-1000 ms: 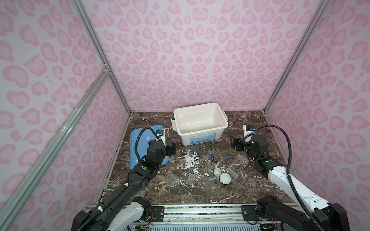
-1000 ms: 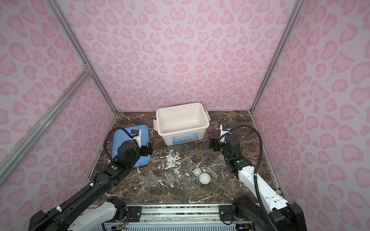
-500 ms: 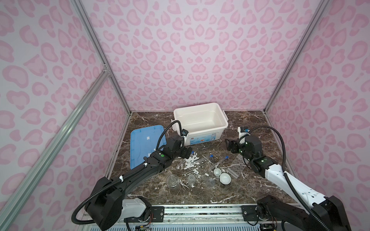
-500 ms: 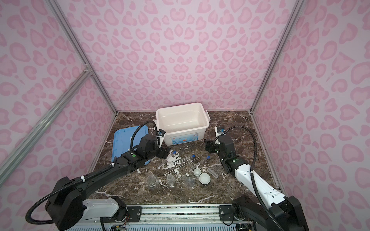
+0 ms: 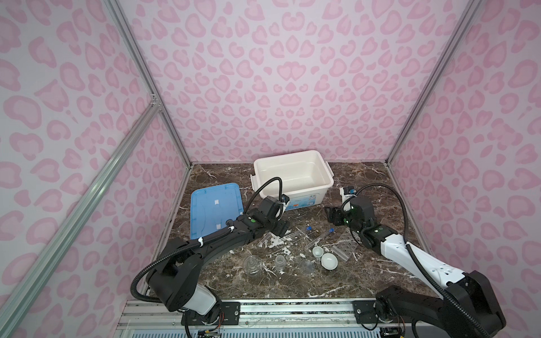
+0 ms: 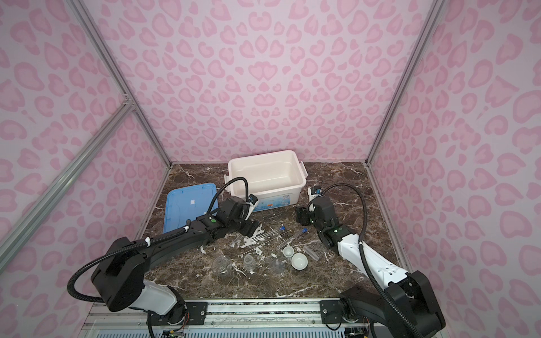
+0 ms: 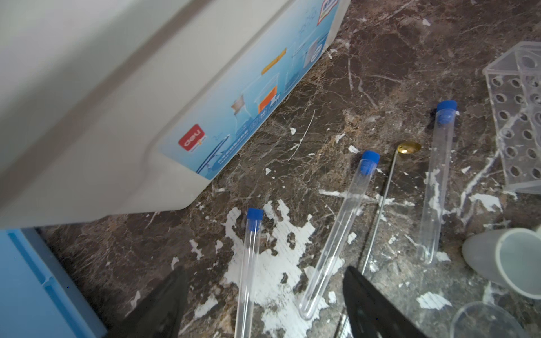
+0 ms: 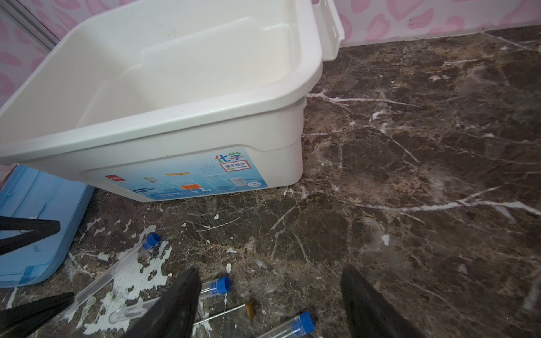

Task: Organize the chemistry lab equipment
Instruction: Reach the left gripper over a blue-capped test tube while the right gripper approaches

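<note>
Two wide claws: left claw (image 7: 263, 270) over test tubes (image 7: 339, 234) beside box wall (image 7: 117, 117); right claw (image 8: 270, 269) facing bare tabletop (image 8: 424, 146).

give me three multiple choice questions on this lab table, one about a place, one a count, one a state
1. Where does the blue lid lie, relative to the white box?
A. inside it
B. flat on the table, to its left in a top view
C. propped across its rim

2. How many white ceramic dishes are there?
A. two
B. three
C. five

3. What state is the white box in?
A. shut under its lid
B. tipped on its side
C. upright and open

Key: 1 B, the lid rests on the table beside the box; 2 A, a smaller and a larger dish sit side by side; 3 C, its inside shows from above in both top views.
</note>
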You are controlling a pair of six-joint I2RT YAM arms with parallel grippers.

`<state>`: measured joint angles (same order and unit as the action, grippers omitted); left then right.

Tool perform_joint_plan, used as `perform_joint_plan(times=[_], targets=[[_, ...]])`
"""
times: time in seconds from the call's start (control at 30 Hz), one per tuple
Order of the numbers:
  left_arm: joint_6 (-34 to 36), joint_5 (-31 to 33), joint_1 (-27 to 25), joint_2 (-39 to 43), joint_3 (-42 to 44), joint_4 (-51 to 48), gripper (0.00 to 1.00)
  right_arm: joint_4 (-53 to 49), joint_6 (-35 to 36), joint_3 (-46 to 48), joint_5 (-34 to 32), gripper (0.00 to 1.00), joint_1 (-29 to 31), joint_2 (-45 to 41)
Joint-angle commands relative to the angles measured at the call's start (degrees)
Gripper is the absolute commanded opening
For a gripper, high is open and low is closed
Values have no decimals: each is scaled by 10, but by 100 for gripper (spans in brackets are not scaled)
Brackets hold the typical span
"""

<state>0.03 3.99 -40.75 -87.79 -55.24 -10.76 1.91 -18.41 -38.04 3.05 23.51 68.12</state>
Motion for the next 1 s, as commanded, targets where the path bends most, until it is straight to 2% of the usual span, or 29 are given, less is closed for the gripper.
perform_joint_plan(times=[0.0,0.13,0.23,0.5,0.83,0.97], targets=[[18,-27,-15,-21,-28,-22,82,0,3,7,-11,77,0,-1],[36,-35,-47,-55,-59,-40,81,-11,6,5,-23,77,-1,0],[41,-47,-65,-87,-85,-58,75,-21,6,3,-32,77,-2,0],[38,-75,-95,-133,-126,-63,73,-26,0,14,-38,74,-11,-8],[31,-113,-106,-190,-165,-64,70,-30,-1,30,-31,72,-28,-31],[29,-124,-108,-214,-184,-66,66,-33,-3,37,-29,74,-33,-44]])
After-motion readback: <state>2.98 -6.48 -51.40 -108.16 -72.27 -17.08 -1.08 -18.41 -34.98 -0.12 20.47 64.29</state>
